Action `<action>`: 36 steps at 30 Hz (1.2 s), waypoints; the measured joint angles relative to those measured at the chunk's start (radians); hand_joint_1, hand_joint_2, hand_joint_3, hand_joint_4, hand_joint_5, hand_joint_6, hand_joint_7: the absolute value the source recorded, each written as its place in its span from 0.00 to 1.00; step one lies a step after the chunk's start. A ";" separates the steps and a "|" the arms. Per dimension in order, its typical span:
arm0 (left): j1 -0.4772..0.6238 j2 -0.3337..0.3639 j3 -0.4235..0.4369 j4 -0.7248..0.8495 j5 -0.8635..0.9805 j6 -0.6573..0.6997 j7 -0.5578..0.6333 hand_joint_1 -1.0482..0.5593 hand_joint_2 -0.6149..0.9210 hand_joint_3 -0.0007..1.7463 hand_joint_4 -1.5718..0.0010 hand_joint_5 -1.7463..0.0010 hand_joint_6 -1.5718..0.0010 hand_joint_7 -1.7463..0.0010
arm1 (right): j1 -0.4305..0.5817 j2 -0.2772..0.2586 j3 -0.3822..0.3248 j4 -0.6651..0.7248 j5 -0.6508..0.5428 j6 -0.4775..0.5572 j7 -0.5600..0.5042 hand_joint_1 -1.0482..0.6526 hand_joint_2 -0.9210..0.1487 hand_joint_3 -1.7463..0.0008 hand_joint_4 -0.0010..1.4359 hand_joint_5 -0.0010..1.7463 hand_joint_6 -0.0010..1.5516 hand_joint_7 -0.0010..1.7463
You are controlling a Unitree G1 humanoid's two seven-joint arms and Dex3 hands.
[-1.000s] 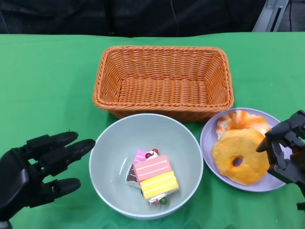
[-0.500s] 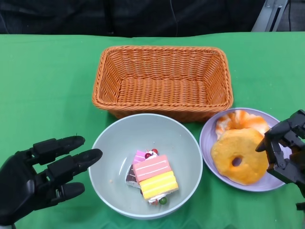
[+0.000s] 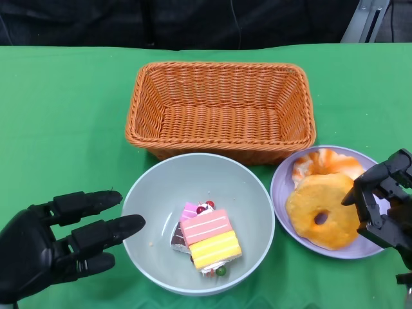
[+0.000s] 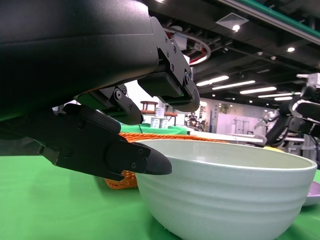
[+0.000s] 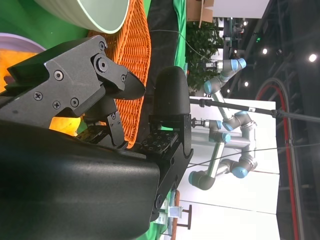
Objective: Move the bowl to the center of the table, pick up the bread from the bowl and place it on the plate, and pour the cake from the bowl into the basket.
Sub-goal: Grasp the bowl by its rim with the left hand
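1 grip decides the pour: my left hand [image 3: 55, 241], fingers apart and empty, should clasp the bowl [image 3: 154, 193] low so the cake [image 3: 207, 239] rides level to the basket [image 3: 219, 109].

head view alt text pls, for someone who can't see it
A pale green bowl holding a pink-and-yellow cake slice sits between an open black left hand and a lilac plate of orange ring bread; an empty orange wicker basket stands behind.
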 measured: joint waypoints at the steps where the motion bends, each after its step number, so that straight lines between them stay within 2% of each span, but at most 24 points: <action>1: -0.004 0.002 -0.010 0.001 0.000 0.000 0.002 0.46 1.00 0.09 0.53 0.99 0.59 0.99 | 0.000 0.001 0.000 0.000 0.000 0.000 0.001 0.58 0.27 0.44 0.50 0.93 0.45 0.73; 20: -0.070 0.017 -0.125 0.003 0.036 0.017 0.017 0.44 1.00 0.14 0.52 0.99 0.58 1.00 | 0.000 0.013 0.002 0.000 -0.039 -0.001 -0.026 0.59 0.29 0.41 0.49 0.94 0.44 0.76; 29: -0.093 0.037 -0.147 -0.004 0.034 -0.009 -0.059 0.43 1.00 0.14 0.52 0.99 0.57 1.00 | 0.008 0.021 0.007 -0.001 -0.059 -0.007 -0.045 0.59 0.30 0.40 0.49 0.94 0.44 0.76; 36: -0.099 0.044 -0.146 -0.029 0.018 -0.024 -0.142 0.43 1.00 0.11 0.51 0.99 0.57 1.00 | 0.018 0.027 0.012 -0.005 -0.070 -0.007 -0.062 0.58 0.29 0.42 0.48 0.93 0.44 0.76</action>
